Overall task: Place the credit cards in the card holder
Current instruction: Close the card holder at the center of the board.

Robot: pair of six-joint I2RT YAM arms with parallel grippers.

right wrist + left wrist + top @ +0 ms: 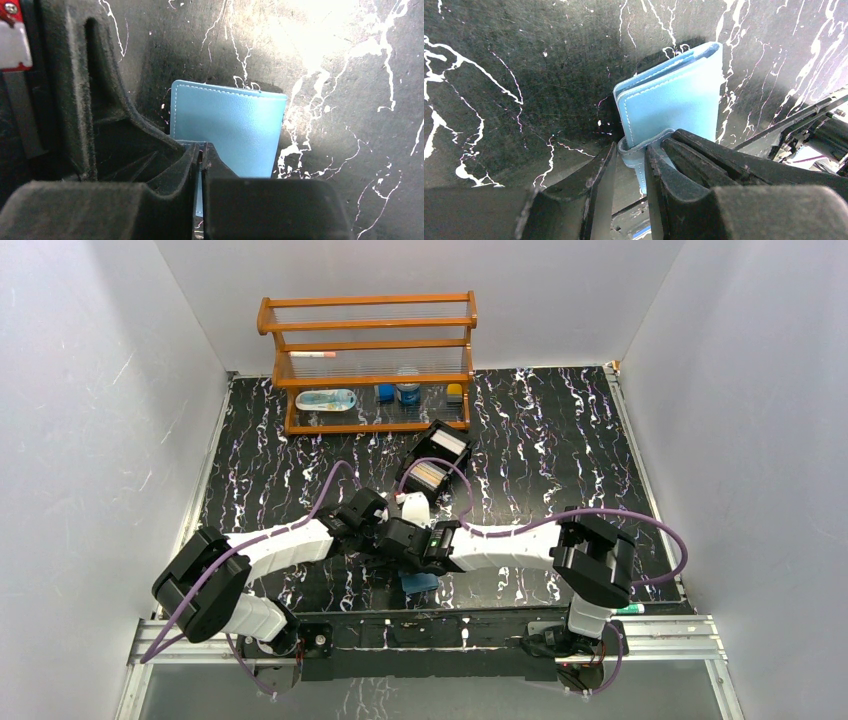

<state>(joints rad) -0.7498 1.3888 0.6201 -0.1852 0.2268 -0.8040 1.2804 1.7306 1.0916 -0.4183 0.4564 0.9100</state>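
Note:
The card holder (pixel 674 100) is a closed light-blue wallet on the black marbled table, also in the right wrist view (pixel 230 125). Its strap tab (pixel 634 155) sits between my left gripper's (pixel 631 147) fingers, which are closed down to a narrow gap that the tab fills at the tips. My right gripper (pixel 201 150) is shut on a thin blue strip of the wallet. In the top view both grippers (pixel 385 530) (pixel 398 543) meet mid-table and hide the wallet. The credit cards lie as a tan stack (pixel 425 477) and a white stack (pixel 448 443).
Both stacks sit in a black two-compartment box (pixel 415 455) just behind the grippers. The white piece beside them is part of my right gripper. A blue patch (pixel 420 582) shows under the right wrist. A wooden rack (pixel 370 345) with small items stands at the back.

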